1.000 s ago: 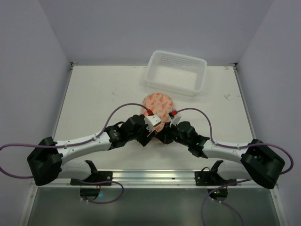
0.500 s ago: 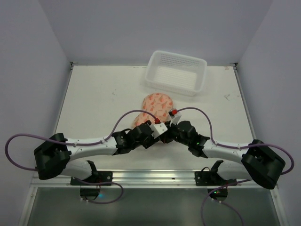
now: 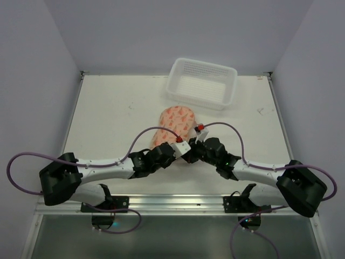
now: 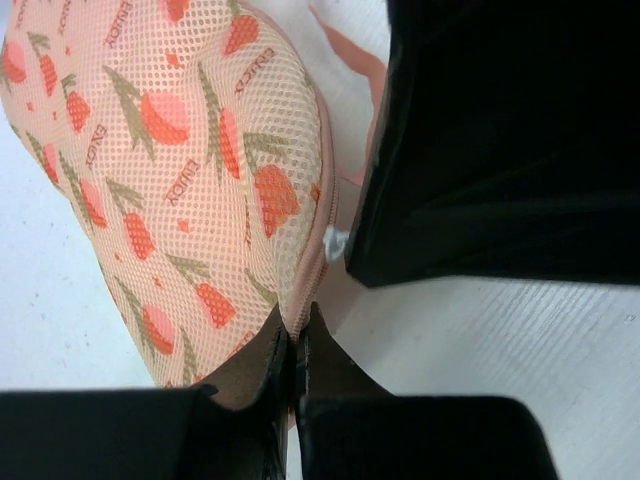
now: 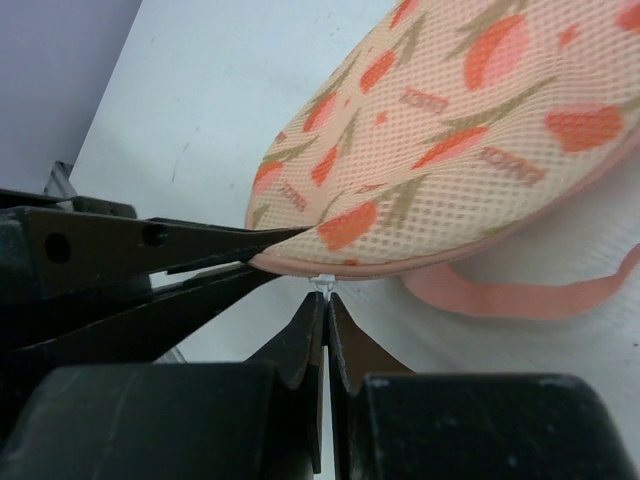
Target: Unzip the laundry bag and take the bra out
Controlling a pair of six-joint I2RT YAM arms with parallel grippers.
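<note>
1. The laundry bag [image 3: 173,123] is pictured lying on the white table [image 3: 108,116], just beyond both grippers, whose tips are set side by side at its near edge.
2. The left gripper [image 4: 297,328] is seen clamped narrow on the bag's near tip, with the pink seam caught between its dark fingers.
3. The right gripper [image 5: 326,300] is shown with its jaws pressed tight together, just beside the left one and right under the bag's pink edging.
4. A small pale zipper tab [image 5: 320,283] is seen right at the right gripper's tips; whether it is actually pinched cannot be told.
5. The bag's printed mesh is shown rising in a dome ahead of both sets of fingers.
6. A pink strap [image 5: 520,296] is seen on the table to the right of the right gripper's tips, running out from under the bag's edge.
7. A white lattice basket [image 3: 207,65] is pictured farther off, beyond the bag and well apart from both grippers.
</note>
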